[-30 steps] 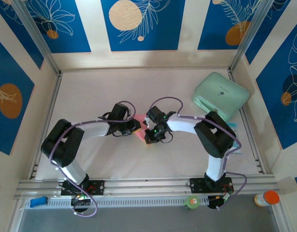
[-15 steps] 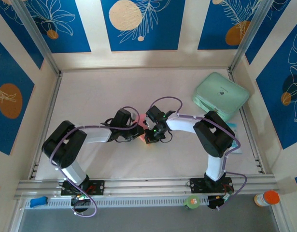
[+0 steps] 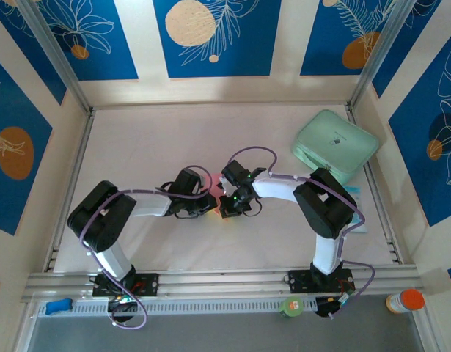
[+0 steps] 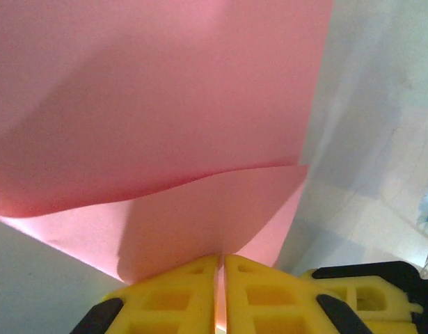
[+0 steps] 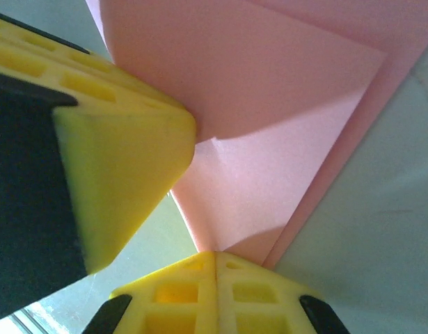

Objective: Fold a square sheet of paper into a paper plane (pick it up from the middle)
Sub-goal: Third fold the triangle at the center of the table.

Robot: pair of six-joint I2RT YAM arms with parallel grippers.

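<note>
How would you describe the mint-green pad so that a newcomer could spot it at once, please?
Look at the pale table, then at its far right corner. The mint-green pad lies there, beyond the right arm's elbow. It is large and round-cornered, unlike the small pink paper mid-table.

No text, brand, number or sign can be read. A small dark mark is borne by the top of the mint-green pad point(image 3: 335, 149), but it is too small to be made out. The square sheet of paper point(image 4: 165, 104) is seen as plain pink, with nothing printed on its visible faces.
</note>
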